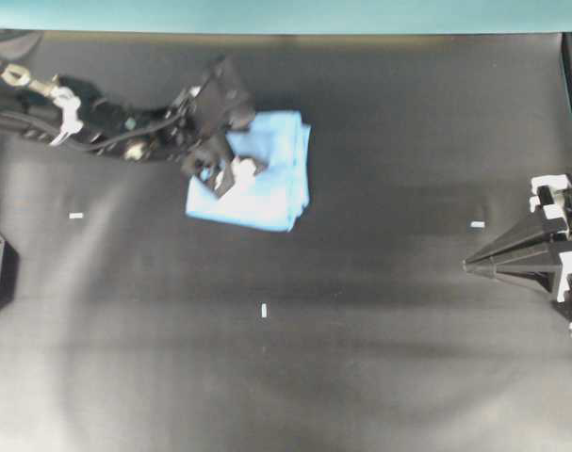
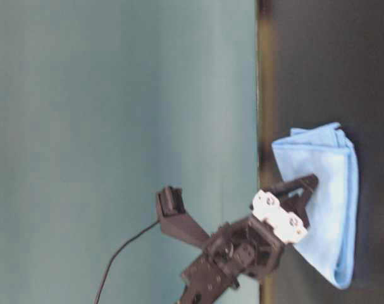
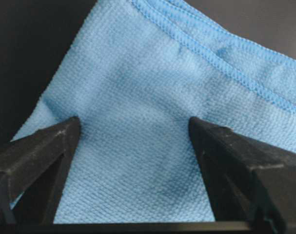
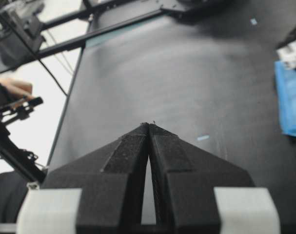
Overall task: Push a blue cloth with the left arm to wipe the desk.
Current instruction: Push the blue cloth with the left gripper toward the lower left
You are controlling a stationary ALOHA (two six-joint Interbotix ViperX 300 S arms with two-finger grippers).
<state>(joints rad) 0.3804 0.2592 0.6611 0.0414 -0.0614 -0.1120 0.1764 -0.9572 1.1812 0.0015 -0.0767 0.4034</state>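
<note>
We see the desk with the blue cloth lying folded near its far edge. The left arm presses our left gripper down on the cloth, probably to drag it; its fingers stand wide apart, both touching fabric. The right gripper waits closed, well apart.

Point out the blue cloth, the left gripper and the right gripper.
blue cloth (image 1: 267, 193), overhead view, bare lower face.
left gripper (image 3: 134, 130), left wrist view, midway between open fingertips.
right gripper (image 4: 148, 124), right wrist view, closed tips.
</note>
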